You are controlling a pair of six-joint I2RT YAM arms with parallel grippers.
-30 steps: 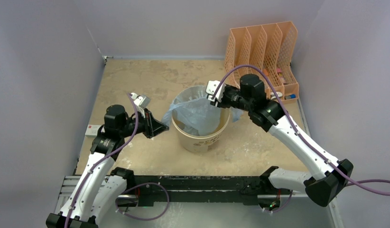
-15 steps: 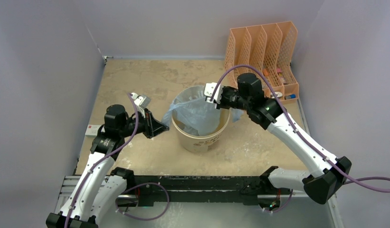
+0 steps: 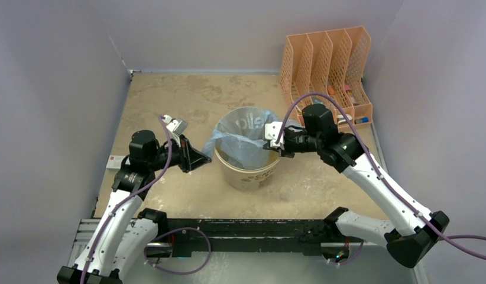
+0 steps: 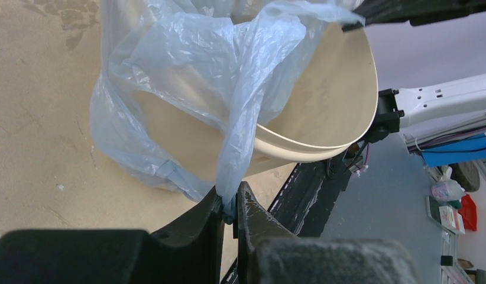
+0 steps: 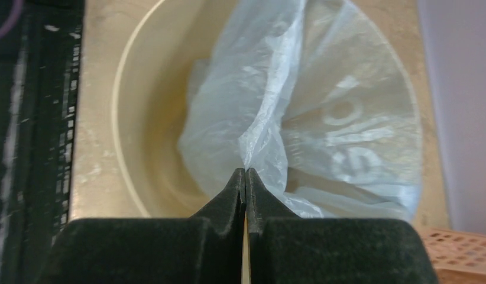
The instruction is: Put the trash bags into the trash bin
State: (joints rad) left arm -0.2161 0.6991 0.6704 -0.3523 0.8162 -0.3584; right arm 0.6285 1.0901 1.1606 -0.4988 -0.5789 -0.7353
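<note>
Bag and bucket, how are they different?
The bag is see-through pale blue and crinkly; the bucket is solid cream and smooth. The bag hangs floppy, partly inside and partly over the rim; the bucket stands upright and stiff. Both carry printed lettering.

Text check: nothing fully readable, only faint print on two things.
The trash bag (image 3: 243, 139) has large white lettering on its far inner side, just inside the back rim of the trash bin (image 3: 239, 176). From the top view it's a short run of rounded lowercase letters and I can't spell the word. The right wrist view shows the same print sideways, with shapes like "o" and "s", unsure. The bin's near outer wall has brown printed text, too small to read.
</note>
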